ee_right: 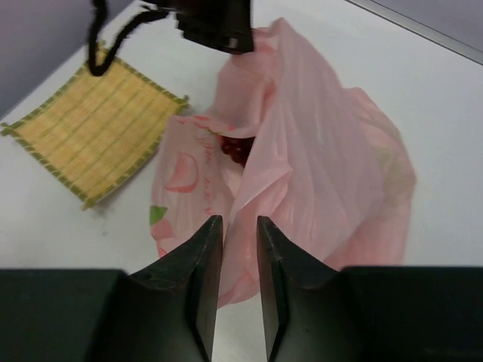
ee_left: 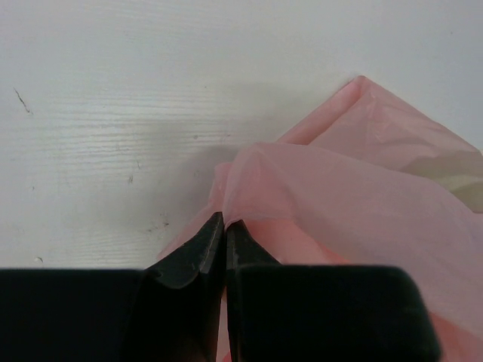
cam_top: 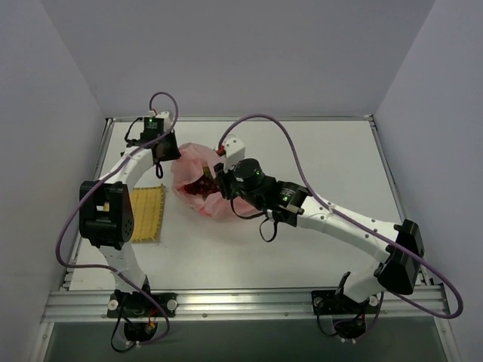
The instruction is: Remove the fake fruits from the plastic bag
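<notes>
- Your left end effector (ee_left: 225,226) is closed tight on a bunched edge of the pink plastic bag (ee_left: 362,188), which lies on the table (ee_left: 151,90).
- Your right end effector (ee_right: 240,226) is parted by a narrow gap at a fold by the bag's mouth. You cannot confirm it grips anything.
- The fake fruits (ee_right: 238,148) show as a dark red bunch with a yellow-green piece beside it in the mouth.
- No fruit appears outside the bag or on the yellow woven mat (ee_right: 94,128), so judge the task barely started: every fruit is left to take out.
</notes>
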